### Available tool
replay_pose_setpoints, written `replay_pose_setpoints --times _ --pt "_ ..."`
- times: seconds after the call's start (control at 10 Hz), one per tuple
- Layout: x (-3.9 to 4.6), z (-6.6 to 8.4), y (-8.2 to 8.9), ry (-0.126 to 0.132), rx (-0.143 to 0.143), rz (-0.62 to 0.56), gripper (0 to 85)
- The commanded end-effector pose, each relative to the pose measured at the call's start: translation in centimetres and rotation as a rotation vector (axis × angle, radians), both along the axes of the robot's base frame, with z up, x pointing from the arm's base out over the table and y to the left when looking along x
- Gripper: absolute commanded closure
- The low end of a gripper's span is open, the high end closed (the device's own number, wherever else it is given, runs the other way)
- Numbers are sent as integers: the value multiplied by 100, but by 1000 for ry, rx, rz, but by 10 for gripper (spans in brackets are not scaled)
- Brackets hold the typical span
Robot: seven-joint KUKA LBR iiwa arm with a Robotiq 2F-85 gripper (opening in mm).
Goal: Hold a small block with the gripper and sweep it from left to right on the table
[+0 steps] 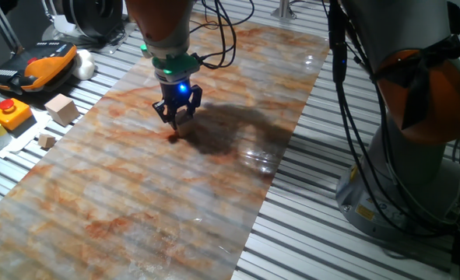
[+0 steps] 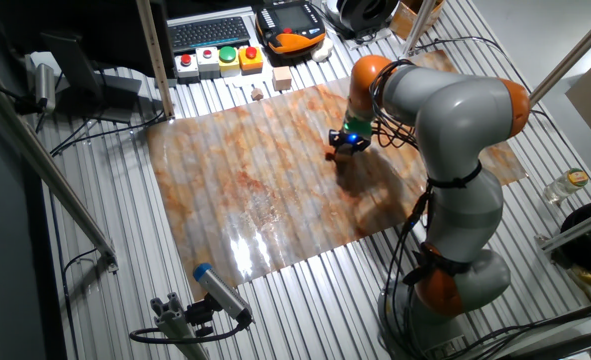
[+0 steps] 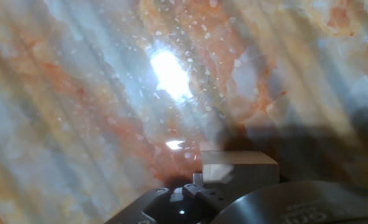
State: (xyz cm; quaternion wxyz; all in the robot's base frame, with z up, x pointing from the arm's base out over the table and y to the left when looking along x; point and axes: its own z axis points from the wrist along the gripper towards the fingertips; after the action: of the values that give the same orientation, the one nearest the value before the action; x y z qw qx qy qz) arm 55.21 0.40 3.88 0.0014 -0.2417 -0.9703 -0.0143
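Note:
My gripper (image 1: 177, 118), a black claw with a blue light and a teal ring, points down at the marbled orange-grey mat (image 1: 136, 194), its tips close to the surface. It also shows in the other fixed view (image 2: 347, 143), right of the mat's middle. In the hand view the small block (image 3: 240, 167), a light-brown wooden cube, sits right against the fingers (image 3: 199, 186) at the bottom edge, its lower part hidden by the hand. The fingers look closed on it. In both fixed views the block shows between the fingers.
A larger pale wooden cube (image 1: 61, 108) and a tiny wooden cube (image 1: 47, 141) lie off the mat's left edge. A button box (image 1: 10, 113) and an orange teach pendant (image 1: 39, 64) sit beyond them. The arm's base (image 1: 416, 132) and cables stand right of the mat.

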Motion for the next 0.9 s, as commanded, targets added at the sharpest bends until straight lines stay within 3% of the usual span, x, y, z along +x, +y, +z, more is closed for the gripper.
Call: replay_pose_setpoints --times 0.0,0.8 --pt "8 7 13 3 3 -1 850" --pt "43 3 98 9 5 -5 850"
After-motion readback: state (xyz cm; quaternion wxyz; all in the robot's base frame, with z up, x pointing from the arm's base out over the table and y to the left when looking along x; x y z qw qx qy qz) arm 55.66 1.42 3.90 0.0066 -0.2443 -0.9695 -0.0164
